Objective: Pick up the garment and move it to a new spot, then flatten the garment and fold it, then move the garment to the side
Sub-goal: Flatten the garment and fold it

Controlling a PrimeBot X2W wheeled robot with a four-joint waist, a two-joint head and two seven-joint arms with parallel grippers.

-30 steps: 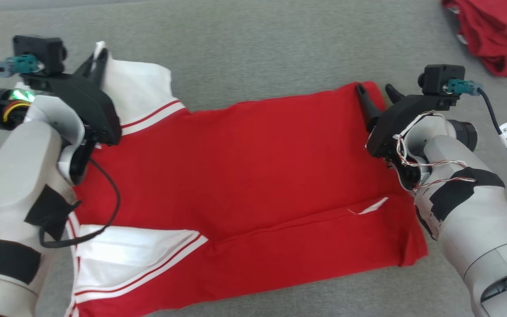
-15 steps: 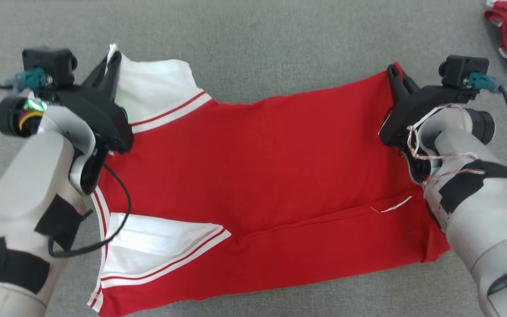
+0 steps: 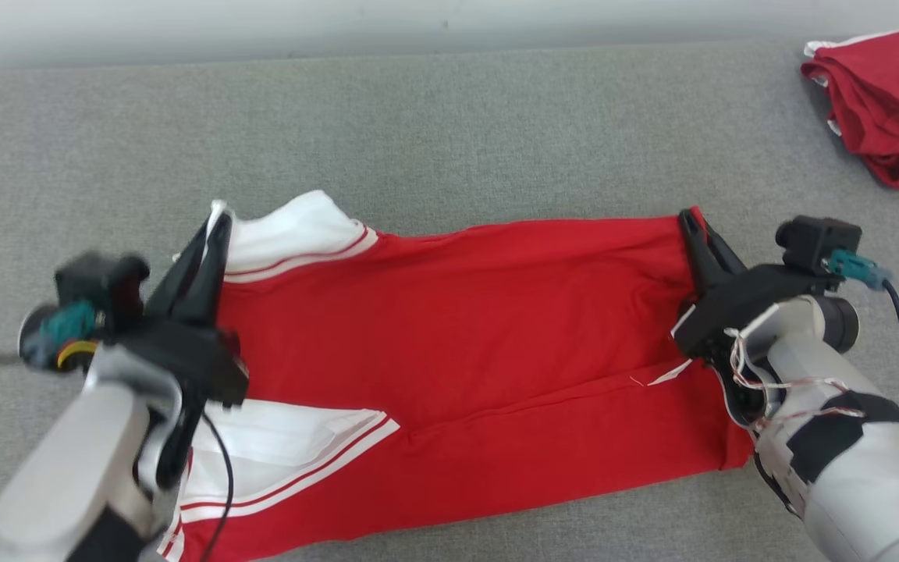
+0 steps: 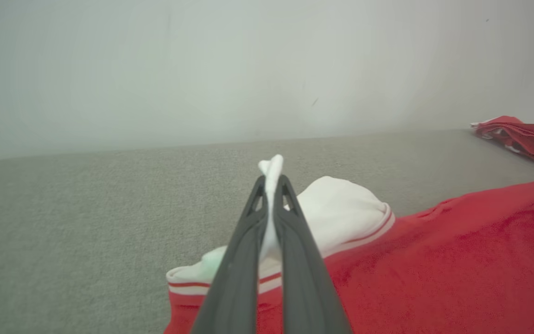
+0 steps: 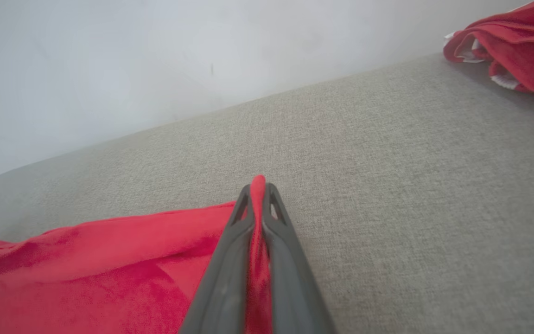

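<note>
Right pincer [image 3: 691, 220] newly clamped on garment [image 3: 481, 312] — left pincer [image 3: 218, 218] pinching white sleeve [image 3: 301, 230], grey fabric surface [image 3: 449, 133], pale wall [image 3: 262, 23].

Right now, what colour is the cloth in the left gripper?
White sleeve, red-striped edge; best in left wrist view.

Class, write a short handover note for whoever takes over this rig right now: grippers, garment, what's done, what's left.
Left gripper: shut on the white sleeve of the red-and-white fabric jersey.
Right gripper: shut on its far red hem corner.
Jersey lies spread on the grey fabric surface; a crumpled red garment sits far right.
Done: laid out flat, near edge apparently folded over.
Left: finish folding, move aside.
</note>
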